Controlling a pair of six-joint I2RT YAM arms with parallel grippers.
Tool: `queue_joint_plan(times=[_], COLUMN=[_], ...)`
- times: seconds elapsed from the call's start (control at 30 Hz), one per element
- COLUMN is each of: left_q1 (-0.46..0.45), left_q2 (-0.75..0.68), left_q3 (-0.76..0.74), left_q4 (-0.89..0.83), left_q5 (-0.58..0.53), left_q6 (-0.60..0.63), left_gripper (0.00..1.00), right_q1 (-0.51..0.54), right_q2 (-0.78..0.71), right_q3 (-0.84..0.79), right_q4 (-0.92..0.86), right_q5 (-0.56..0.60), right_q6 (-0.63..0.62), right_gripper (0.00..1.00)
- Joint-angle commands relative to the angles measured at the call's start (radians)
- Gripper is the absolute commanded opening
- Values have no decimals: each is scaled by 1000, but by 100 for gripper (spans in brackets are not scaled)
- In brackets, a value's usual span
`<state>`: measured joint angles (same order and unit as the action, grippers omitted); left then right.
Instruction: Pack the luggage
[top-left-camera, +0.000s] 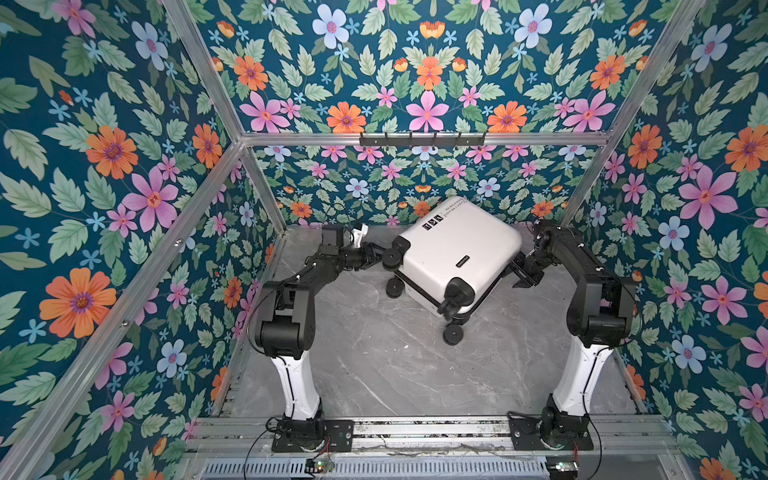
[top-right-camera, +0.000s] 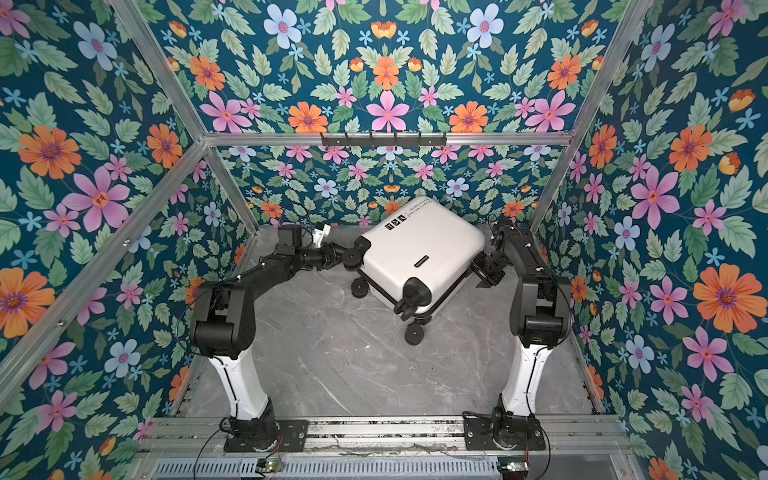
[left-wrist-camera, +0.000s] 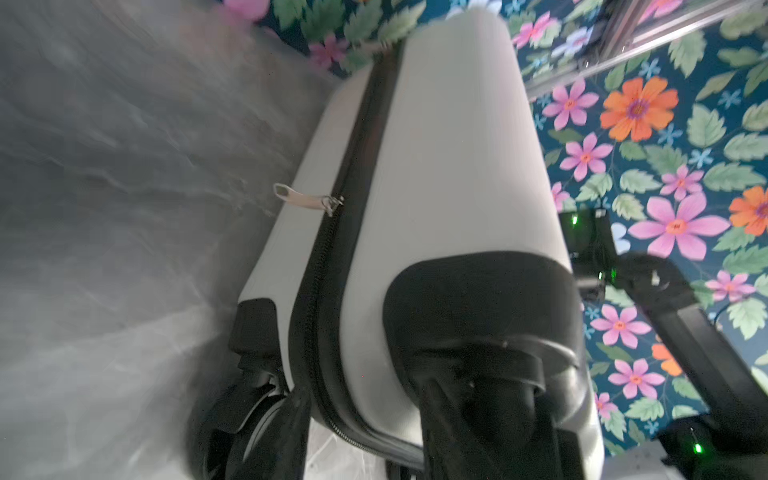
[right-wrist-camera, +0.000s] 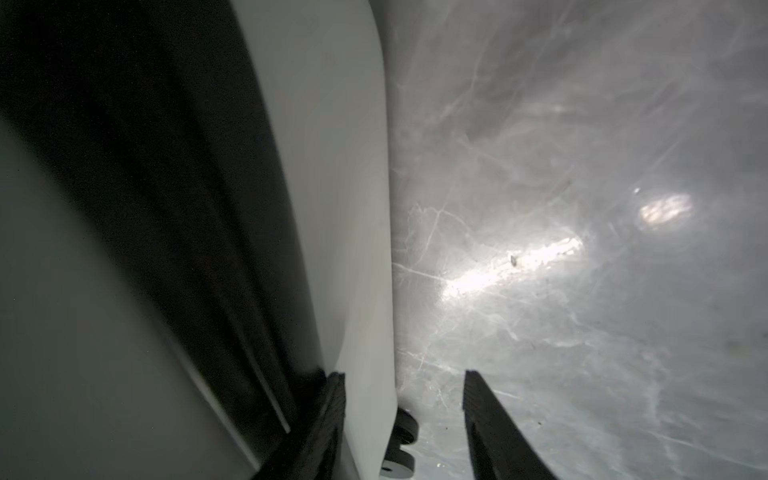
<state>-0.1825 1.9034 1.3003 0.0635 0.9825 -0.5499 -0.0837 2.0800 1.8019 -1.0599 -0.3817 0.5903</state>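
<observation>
1. Where the grey table (top-left-camera: 374, 365) runs up to the floral back wall (top-left-camera: 415, 183), we find the luggage (top-left-camera: 457, 245) lying flat, printed face up.
2. The left gripper (top-left-camera: 376, 252) sits at the luggage's wheel end, beside an upper wheel (top-left-camera: 392, 258). The wrist view is blurred, so we cannot tell whether it grips.
3. The right gripper (top-left-camera: 523, 272) is at the luggage's right-hand side, jaws apart, straddling the lower shell's edge, with one finger (right-wrist-camera: 494, 424) clear of it.

Both top views look steeply down from high up front, taking in the whole worktop (top-left-camera: 374, 374) alike. The left wrist view sits close at the luggage (left-wrist-camera: 457, 145) zip side. The right wrist view, closer, skims its shell. Both share worktop.
</observation>
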Motion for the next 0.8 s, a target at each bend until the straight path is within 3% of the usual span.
queue_joint_plan(times=[0.0, 0.17, 0.33, 0.43, 0.5, 0.63, 0.77], left_q1=[-70, -204, -334, -373, -373, -360, -345], left_q2=[-94, -227, -271, -281, -290, -308, -424], left_q3=[-69, -131, -134, -158, -184, -180, -247], left_q4=[-28, -86, -109, -105, -104, -217, -293], left_q5=[59, -55, -140, -175, -208, -307, -457], left_q6=[71, 74, 36, 10, 5, 48, 53], left_gripper=[46, 46, 46, 46, 46, 44, 43], right_q1=[7, 35, 112, 130, 127, 103, 27], right_q2=[77, 236, 461, 584, 580, 432, 288], right_q3=[121, 376, 802, 1034, 989, 693, 472], right_q4=[-83, -196, -371, -452, -431, -277, -130], right_q5=[-57, -74, -119, -178, -186, -165, -216], right_q6=[-74, -135, -196, -164, -139, -103, -28], right_gripper=[49, 51, 53, 54, 54, 60, 63])
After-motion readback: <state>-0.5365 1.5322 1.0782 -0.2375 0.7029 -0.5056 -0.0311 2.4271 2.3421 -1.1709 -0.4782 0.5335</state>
